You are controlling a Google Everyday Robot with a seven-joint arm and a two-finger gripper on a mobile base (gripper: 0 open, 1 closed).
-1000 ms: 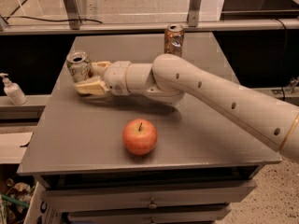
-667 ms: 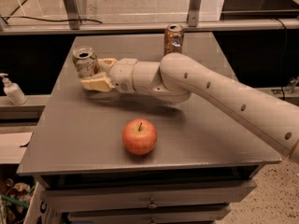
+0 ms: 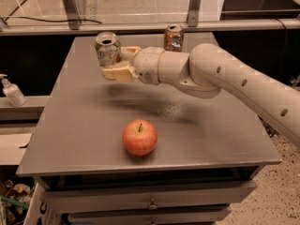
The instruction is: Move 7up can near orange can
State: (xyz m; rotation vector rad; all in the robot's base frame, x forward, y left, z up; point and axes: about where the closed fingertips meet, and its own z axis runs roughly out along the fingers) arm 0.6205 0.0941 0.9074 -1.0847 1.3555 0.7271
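The 7up can, pale with green lettering and a silver top, is held off the grey table at the back left. My gripper is shut on it, with one tan finger in front of it and another behind. The orange can, coppery with a silver top, stands upright at the table's back edge, to the right of the 7up can and behind my arm. The two cans are about a forearm's width apart.
A red-orange apple sits at the front middle of the table. My arm crosses from the right over the back half. A soap dispenser stands on a ledge to the left. Drawers are below the table.
My gripper has lifted the 7up can and carried it to the right and toward the back, closer to the orange can. The apple and the orange can have not moved.
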